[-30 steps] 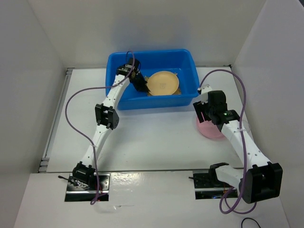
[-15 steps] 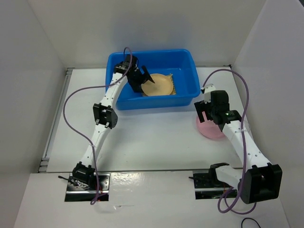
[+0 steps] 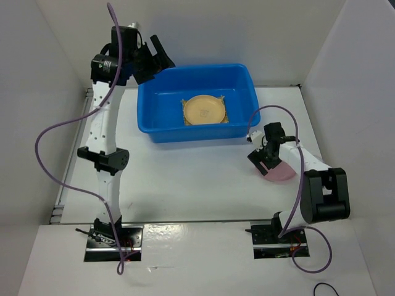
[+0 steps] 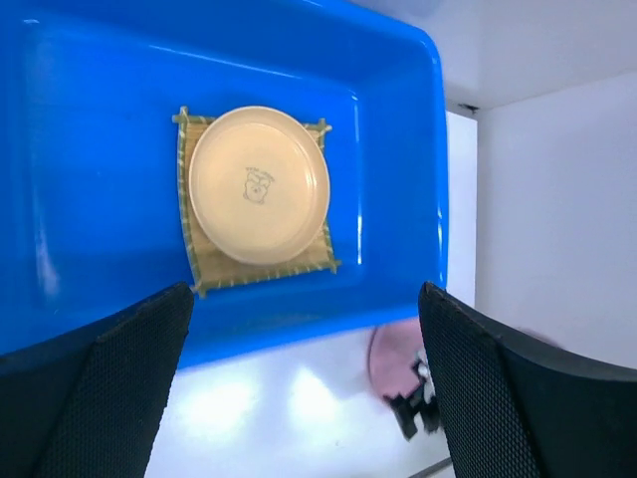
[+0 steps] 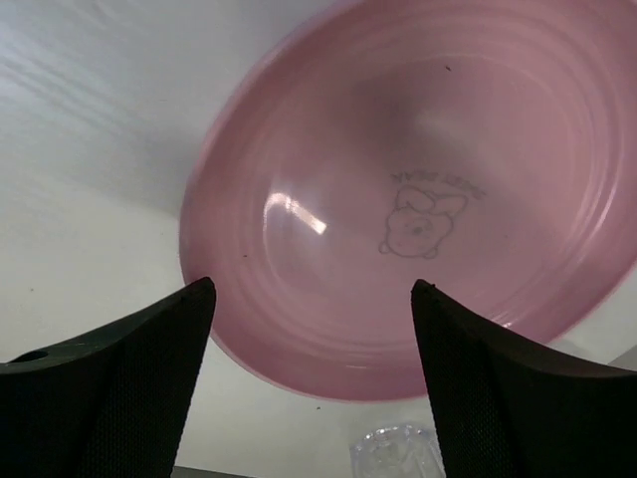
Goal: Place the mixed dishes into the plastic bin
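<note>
Since a second ago, the left end effector (image 3: 158, 57) has lifted out of the plastic bin (image 3: 160, 120) and now hangs high over its left rear corner, fingers spread and empty. The tan plate (image 3: 205, 109) lies on the bamboo mat (image 4: 214, 267) inside the bin. The right end effector (image 3: 264, 161) has dropped low over the pink plate (image 5: 418, 199) on the counter (image 3: 185, 179), fingers apart and gripping nothing. The glass cup (image 5: 396, 453) stands just beside that plate.
</note>
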Robot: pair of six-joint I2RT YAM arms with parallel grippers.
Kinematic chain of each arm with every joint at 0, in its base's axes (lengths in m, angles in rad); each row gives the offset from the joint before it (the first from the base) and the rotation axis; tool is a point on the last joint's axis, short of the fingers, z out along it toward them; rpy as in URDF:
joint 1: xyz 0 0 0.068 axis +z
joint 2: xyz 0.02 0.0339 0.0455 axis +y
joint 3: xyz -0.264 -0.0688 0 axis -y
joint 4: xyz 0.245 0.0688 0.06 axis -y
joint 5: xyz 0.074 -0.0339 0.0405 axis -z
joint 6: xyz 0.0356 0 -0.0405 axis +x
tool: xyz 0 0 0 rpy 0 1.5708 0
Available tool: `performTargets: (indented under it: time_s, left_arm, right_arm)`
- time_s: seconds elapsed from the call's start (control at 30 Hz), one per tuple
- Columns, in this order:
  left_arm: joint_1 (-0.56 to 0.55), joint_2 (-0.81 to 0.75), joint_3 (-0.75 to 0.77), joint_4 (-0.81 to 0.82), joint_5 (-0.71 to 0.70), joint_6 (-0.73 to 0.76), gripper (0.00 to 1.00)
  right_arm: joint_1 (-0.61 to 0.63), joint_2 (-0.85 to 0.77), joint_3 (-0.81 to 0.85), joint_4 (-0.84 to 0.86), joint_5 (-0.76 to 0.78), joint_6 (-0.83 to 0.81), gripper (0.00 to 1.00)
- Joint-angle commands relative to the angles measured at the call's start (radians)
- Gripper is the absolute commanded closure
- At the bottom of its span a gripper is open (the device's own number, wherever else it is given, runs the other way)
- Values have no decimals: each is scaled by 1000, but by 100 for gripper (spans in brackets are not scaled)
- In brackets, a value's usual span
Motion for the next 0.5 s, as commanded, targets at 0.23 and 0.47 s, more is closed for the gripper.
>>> performTargets:
  time_s: [0.23, 0.47]
  left_arm:
    - [-47, -258, -330, -84, -166, 128, 0]
    - [-38, -384, -516, -75, -214, 137, 0]
  right_arm:
    - [37, 61, 62, -61, -73, -26, 20]
    - [-80, 21, 188, -13, -13, 35, 16]
